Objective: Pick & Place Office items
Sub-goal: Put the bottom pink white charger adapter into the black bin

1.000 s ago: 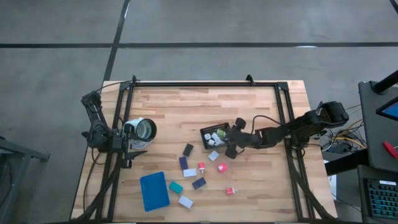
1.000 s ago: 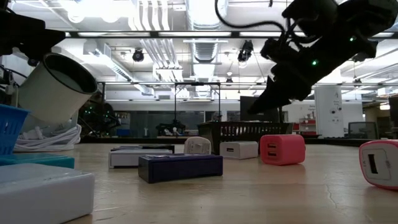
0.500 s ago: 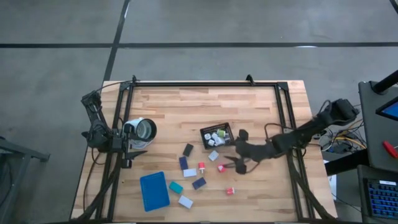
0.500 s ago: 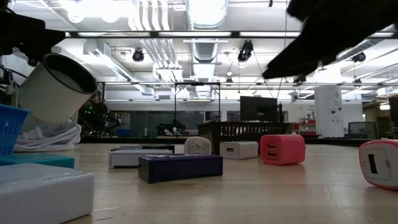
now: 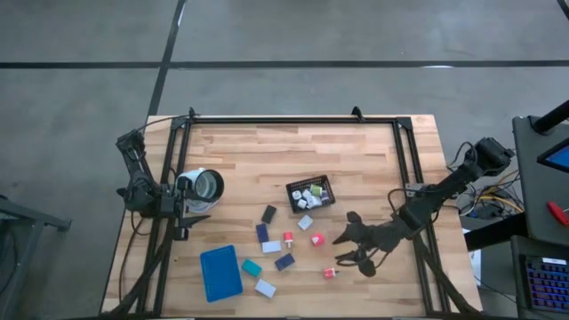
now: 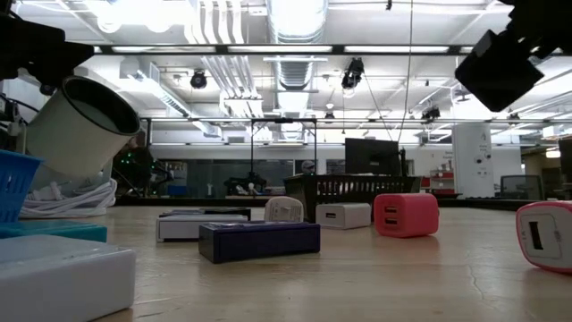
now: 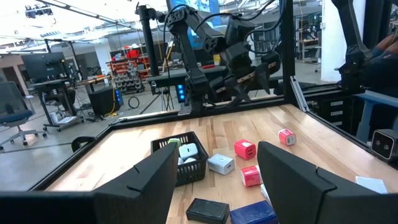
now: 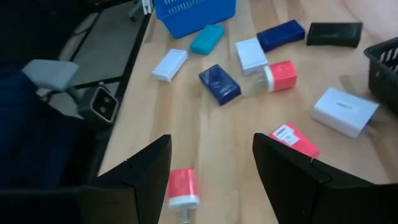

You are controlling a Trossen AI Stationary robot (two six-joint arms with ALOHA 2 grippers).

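The right hand (image 5: 348, 251) hangs spread and empty above the red-and-white plug (image 5: 329, 272) lying near the table's (image 5: 356, 151) front edge, apparently lined up to take it for the mesh basket (image 5: 310, 195), while the left hand (image 5: 178, 206) waits, spread, at the table's side.

Right gripper (image 5: 345, 250) hangs over the table, jaws apart; left gripper (image 5: 203, 204) waits at the left edge, jaws apart.
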